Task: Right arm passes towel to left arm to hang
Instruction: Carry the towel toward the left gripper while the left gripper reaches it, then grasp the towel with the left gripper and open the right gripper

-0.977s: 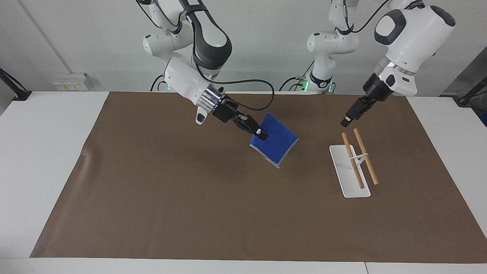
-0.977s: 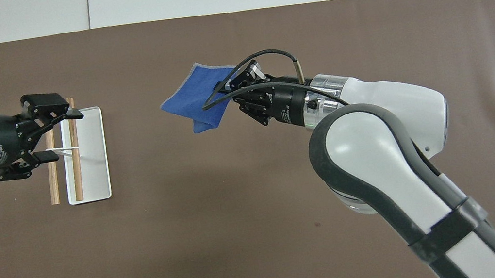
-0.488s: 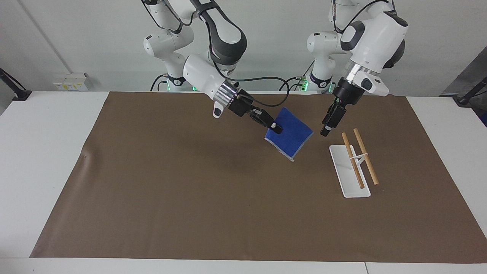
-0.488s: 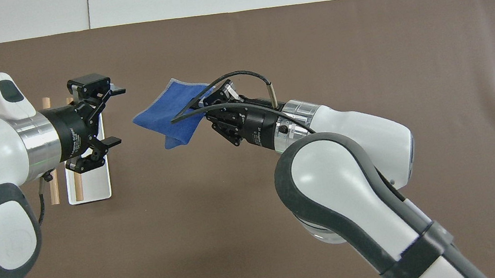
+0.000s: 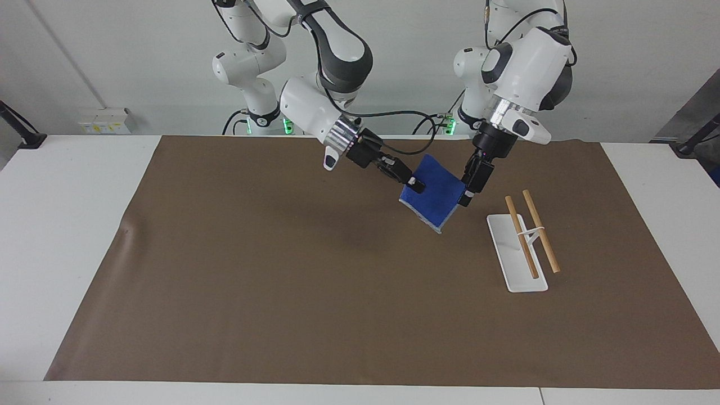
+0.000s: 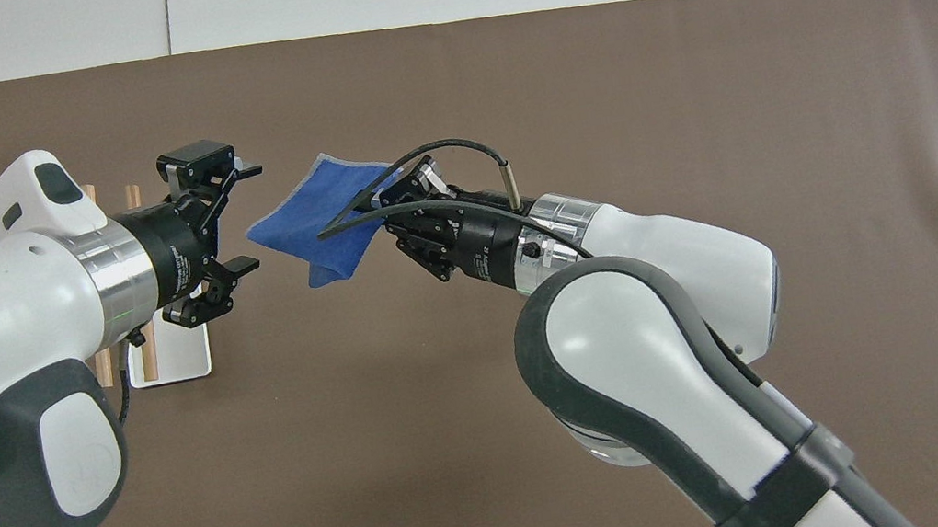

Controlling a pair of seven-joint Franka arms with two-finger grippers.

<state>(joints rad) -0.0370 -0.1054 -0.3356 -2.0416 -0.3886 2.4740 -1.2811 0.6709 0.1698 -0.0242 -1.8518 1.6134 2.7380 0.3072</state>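
Handover point above the brown mat.
My right hand [image 5: 415, 185] grips the small bright-blue terry towel [image 5: 434, 194] aloft; my left hand [image 5: 466, 197] stands spread wide at its edge, beside the white wooden-barred rack [image 5: 520, 247].

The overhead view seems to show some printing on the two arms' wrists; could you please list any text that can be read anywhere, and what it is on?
None can be read with certainty.
Left tool, black collar: white printing, too small to read.
Right tool, black collar: white printing, too blurred to read.
Towel, rack, brown mat: no text visible.
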